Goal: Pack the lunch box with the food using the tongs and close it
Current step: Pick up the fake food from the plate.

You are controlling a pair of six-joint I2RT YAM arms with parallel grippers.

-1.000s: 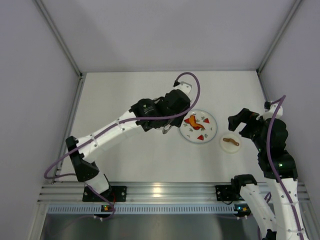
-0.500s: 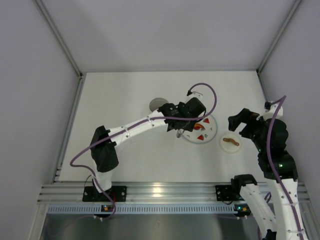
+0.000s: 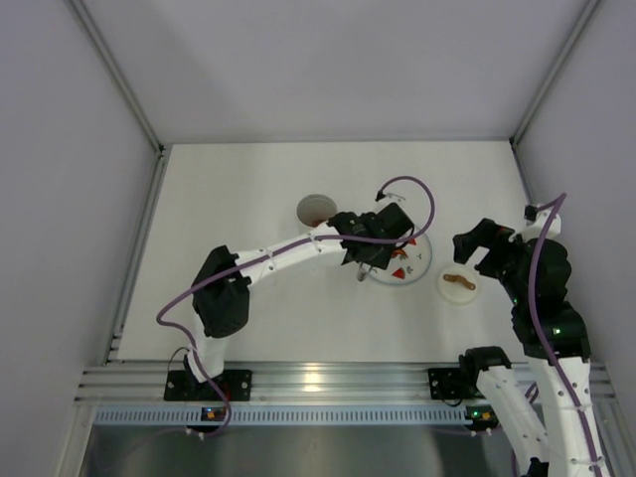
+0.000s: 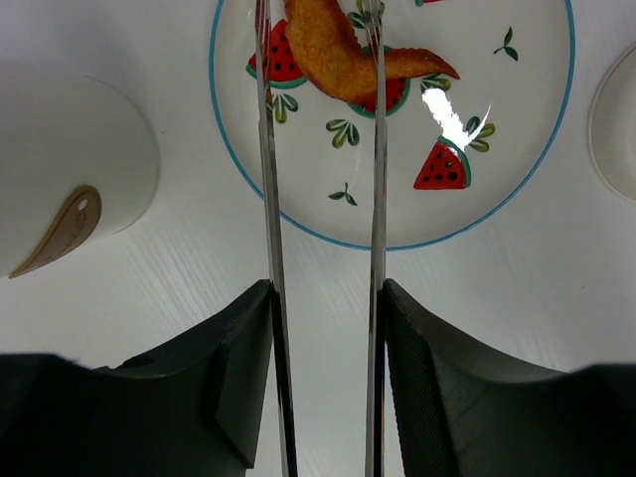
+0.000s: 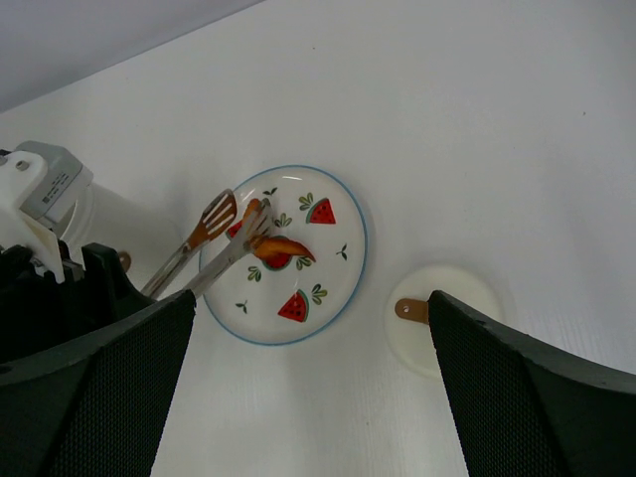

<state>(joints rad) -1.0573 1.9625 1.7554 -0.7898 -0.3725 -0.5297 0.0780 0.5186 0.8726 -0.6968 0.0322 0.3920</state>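
The left end effector (image 4: 325, 298) is clamped on the tongs (image 4: 268, 199), whose arms straddle an orange-red food piece (image 4: 338, 60) on the plate (image 4: 497, 199). I cannot tell whether they pinch it. The right end effector (image 3: 481, 241) hangs with its fingers apart near the lid (image 3: 458, 285). The lunch box (image 3: 316, 210) stands at the plate's 10 o'clock. A loose squeeze could let the curved piece twist free onto the tabletop (image 3: 248, 179).

- The slim metal tongs (image 4: 377, 149) have their tips cut off by the left wrist view's top edge, as is the orange-brown fried food piece (image 4: 343, 60).
- The white cylindrical lunch box (image 4: 70, 179) is cut by that view's left edge.
- The small round white lid (image 4: 618, 119) is cut by its right edge.
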